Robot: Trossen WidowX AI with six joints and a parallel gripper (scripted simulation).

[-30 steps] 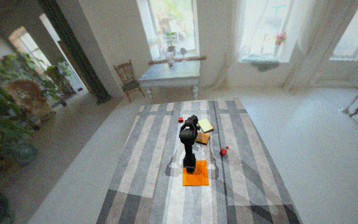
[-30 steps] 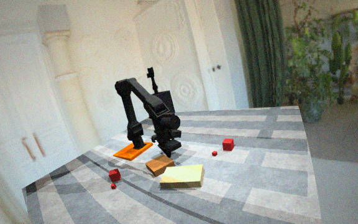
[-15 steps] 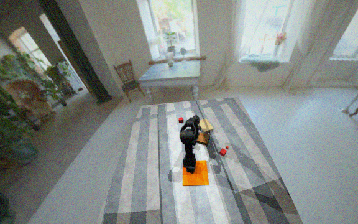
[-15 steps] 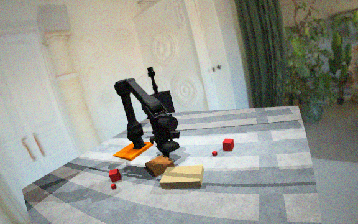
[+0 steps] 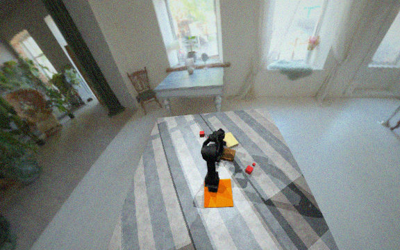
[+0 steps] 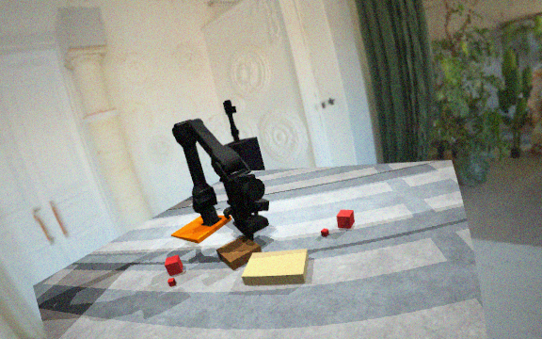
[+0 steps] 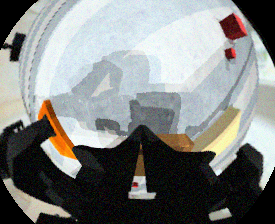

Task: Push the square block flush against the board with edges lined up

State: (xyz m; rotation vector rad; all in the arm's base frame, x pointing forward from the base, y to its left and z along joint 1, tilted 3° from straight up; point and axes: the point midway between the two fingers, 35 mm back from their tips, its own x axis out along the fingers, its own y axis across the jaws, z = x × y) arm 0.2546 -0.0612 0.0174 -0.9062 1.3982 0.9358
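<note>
The brown square block (image 5: 229, 155) (image 6: 239, 253) (image 7: 177, 140) lies flat on the table beside the pale yellow board (image 5: 231, 139) (image 6: 276, 265) (image 7: 222, 133). The block is turned at an angle to the board. One of its corners is close to the board's near corner, and a wedge-shaped gap opens between their facing sides. Whether the corners touch is unclear. My gripper (image 6: 251, 237) (image 7: 141, 127) is shut and empty, pointing down, with its tips low at the block's edge on the arm's side. Contact with the block cannot be told. In the top view the arm hides the fingertips.
The arm's base stands on an orange plate (image 5: 223, 199) (image 6: 195, 232) (image 7: 58, 132). A large red cube (image 5: 249, 169) (image 6: 173, 265) with a small one beside it lies on one side of the parts. Another red cube (image 5: 202, 133) (image 6: 345, 218) (image 7: 233, 26) with a small companion lies on the other side.
</note>
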